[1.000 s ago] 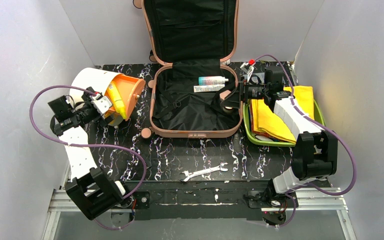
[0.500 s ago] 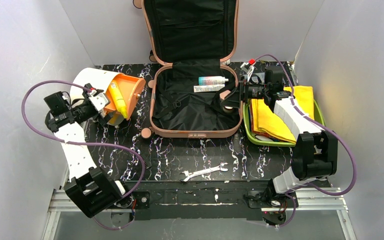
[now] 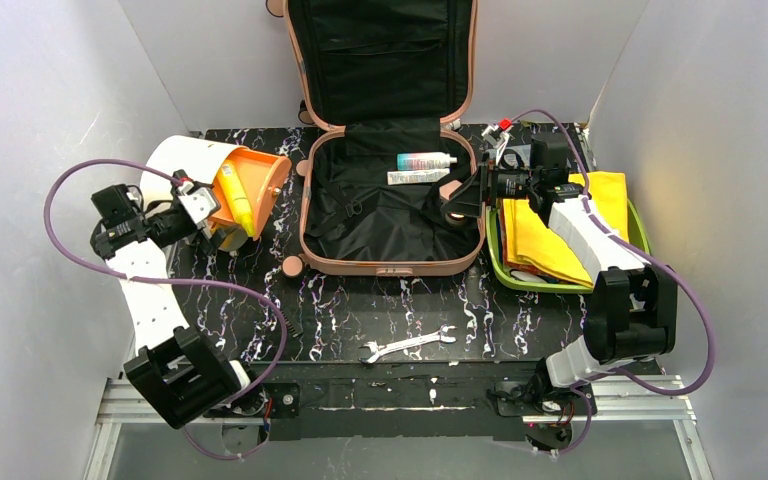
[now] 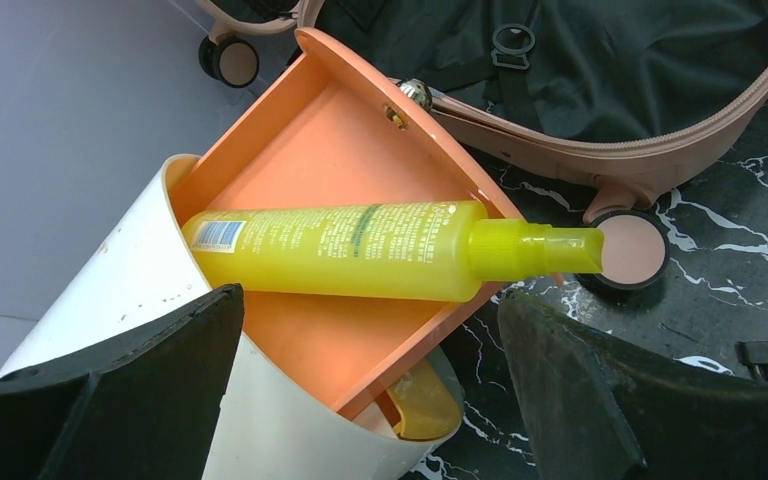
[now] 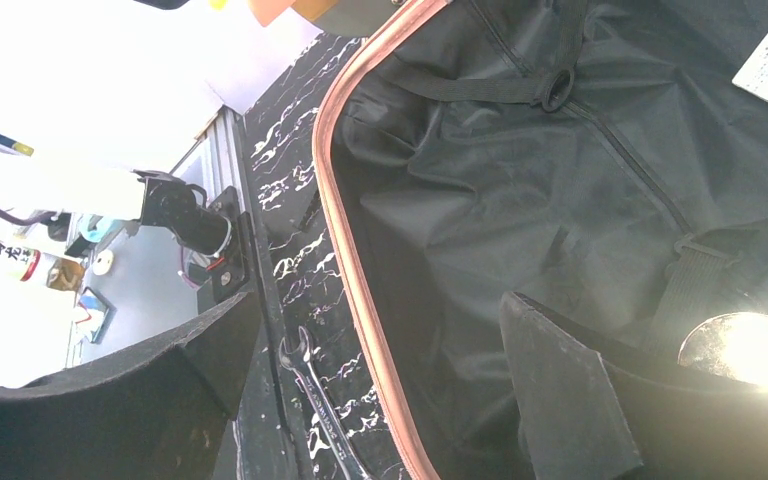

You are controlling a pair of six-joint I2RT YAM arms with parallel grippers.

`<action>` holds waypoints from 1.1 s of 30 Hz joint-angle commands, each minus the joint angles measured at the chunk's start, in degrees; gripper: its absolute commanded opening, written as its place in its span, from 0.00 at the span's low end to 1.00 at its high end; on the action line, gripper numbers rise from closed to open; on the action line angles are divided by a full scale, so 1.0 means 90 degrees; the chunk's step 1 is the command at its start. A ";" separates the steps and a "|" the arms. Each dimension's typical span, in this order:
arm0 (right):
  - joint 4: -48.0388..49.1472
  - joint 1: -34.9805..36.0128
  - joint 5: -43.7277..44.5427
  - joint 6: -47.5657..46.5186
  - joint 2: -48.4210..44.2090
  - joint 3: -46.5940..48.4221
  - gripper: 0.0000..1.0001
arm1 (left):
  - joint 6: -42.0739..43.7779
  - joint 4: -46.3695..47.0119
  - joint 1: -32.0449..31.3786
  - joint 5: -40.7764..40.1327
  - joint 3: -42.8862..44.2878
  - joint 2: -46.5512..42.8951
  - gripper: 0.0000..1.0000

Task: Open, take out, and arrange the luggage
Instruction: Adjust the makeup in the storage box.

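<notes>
The luggage (image 3: 392, 205) lies open mid-table, pink shell down and lid propped against the back wall. On its black lining rest a small spray bottle (image 3: 425, 160) and a white packet (image 3: 418, 177). My left gripper (image 3: 212, 212) stands open just short of a cream drum box (image 3: 185, 160) lying on its side. A yellow bottle (image 4: 360, 250) rests loose in the box's orange lid (image 4: 330, 140), beyond my left gripper (image 4: 370, 330). My right gripper (image 3: 458, 198) hangs open over the luggage's right rim. In the right wrist view my right gripper (image 5: 380, 320) straddles the rim (image 5: 352, 250), holding nothing.
A lime-green tray (image 3: 640, 235) with a yellow cloth (image 3: 550, 235) sits right of the luggage, under my right arm. A wrench (image 3: 407, 343) lies near the front edge. A shiny round object (image 5: 750, 348) sits inside the luggage by my right finger. Grey walls close in both sides.
My left gripper has pulled back a little to the left, away from the drum box, leaving the yellow bottle in the lid. The right arm has not moved.
</notes>
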 commanded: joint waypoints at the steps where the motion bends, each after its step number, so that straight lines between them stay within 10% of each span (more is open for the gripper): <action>1: 0.0247 0.0031 -0.0023 0.0031 -0.0316 -0.0070 0.99 | -0.0364 0.0426 0.0033 0.0346 -0.0010 -0.0065 0.98; 7: 0.0249 0.0026 0.0003 0.0045 -0.0345 -0.0070 0.98 | -0.1650 0.2230 0.0022 0.0113 -0.0615 -0.0283 0.98; 33: 0.0226 0.0033 0.0066 0.0063 -0.0316 -0.0052 0.98 | -0.2485 0.2771 -0.0016 0.0213 -0.0742 -0.0425 0.98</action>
